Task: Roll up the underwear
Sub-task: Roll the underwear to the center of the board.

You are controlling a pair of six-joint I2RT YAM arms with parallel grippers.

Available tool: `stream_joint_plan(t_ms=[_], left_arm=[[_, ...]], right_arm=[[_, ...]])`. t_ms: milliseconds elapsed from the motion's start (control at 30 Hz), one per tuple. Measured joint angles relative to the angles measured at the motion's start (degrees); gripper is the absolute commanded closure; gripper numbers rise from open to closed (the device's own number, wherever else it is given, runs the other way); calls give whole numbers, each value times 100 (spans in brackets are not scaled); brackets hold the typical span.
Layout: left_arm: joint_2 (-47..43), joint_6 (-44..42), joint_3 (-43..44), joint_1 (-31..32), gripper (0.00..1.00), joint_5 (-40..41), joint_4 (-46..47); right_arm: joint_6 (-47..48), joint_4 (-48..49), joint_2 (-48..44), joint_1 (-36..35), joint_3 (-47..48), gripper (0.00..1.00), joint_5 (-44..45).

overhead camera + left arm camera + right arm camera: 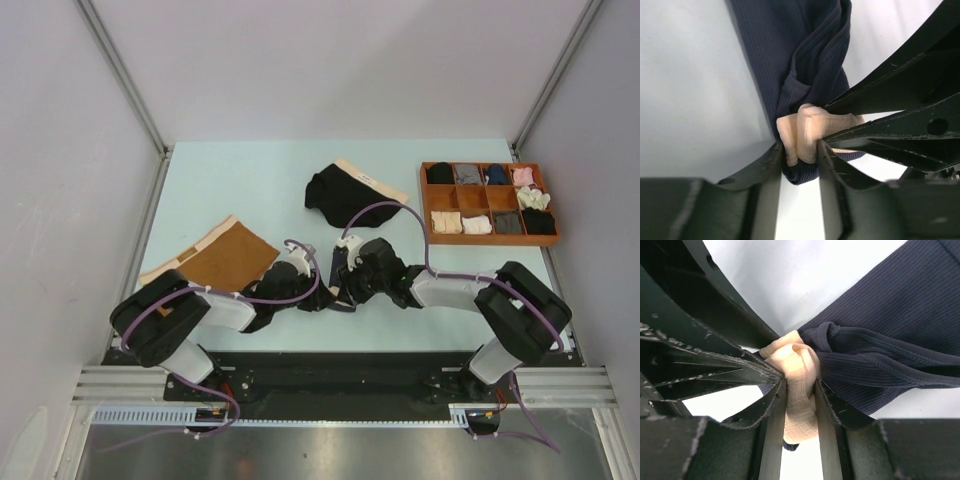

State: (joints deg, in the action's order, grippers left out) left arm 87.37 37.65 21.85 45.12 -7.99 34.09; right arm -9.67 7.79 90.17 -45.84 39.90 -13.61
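The navy blue underwear (318, 293) is bunched between my two grippers near the table's front middle. My left gripper (799, 154) is shut on its beige waistband and navy fabric (805, 65). My right gripper (800, 390) is shut on the same beige waistband (799, 410), with navy fabric (890, 340) trailing to the right. The two grippers meet tip to tip (335, 290). The rust-brown underwear (225, 255) lies flat at the left. The black underwear (345, 195) lies crumpled at the back middle.
A wooden tray (487, 203) with several compartments of rolled garments stands at the back right. Metal frame posts stand at the table's back corners.
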Motion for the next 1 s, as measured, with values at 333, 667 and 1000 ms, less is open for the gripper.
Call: stream_joint_plan(t_ms=[333,667,1000], left_arm=[[254,37,-11,-9,100,-186,514],[356,44,507,-201,100,-656,-328],[98,31,564,-343,100,-1220,-1102]], right_arm=[[81,-20,11,94,0,32,57],[778,-870,-1220,-404,-13,18,929],[1451,-935,-1172,-1899,-164,18,1821]])
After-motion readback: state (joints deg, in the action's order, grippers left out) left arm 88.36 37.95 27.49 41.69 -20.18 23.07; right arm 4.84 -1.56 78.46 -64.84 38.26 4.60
